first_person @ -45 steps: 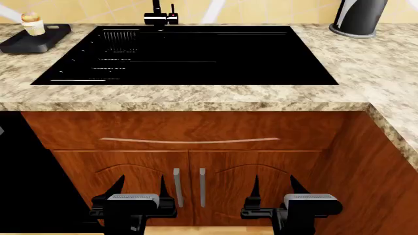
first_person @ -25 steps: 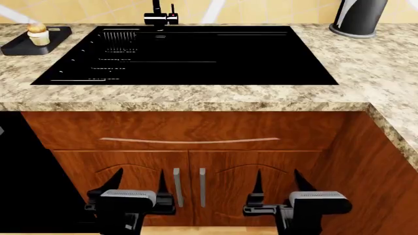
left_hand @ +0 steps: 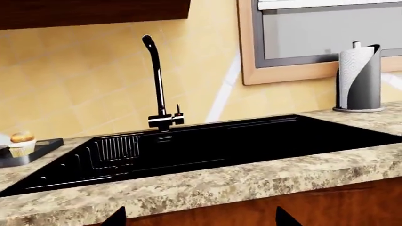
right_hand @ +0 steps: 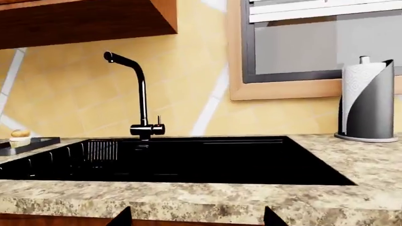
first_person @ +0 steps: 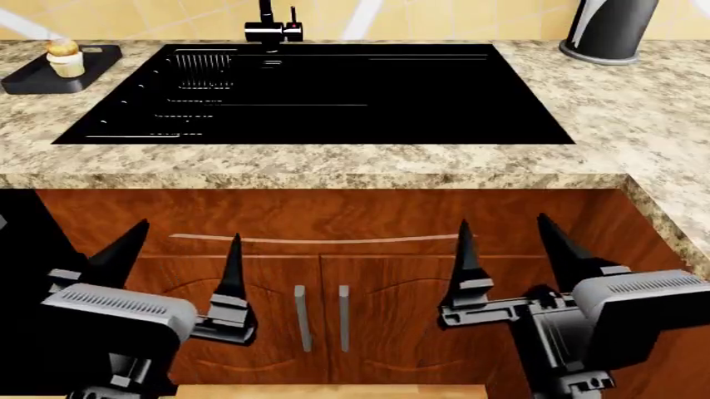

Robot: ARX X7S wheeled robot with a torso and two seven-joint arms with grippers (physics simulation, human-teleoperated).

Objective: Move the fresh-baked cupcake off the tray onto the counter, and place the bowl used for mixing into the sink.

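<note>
Cupcake [first_person: 65, 56] stands upright on the tray [first_person: 33, 81].

Speckled granite counter [first_person: 332, 158] — glossy black sink [first_person: 332, 91] — polished wood cabinet doors [first_person: 322, 291].

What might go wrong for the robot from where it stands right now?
The cupcake sits on the tray at the far left, beyond the sink, so the left gripper faces a long reach from below the counter edge. Both it and the right gripper may knock that edge while rising. The bowl is nowhere in view.
</note>
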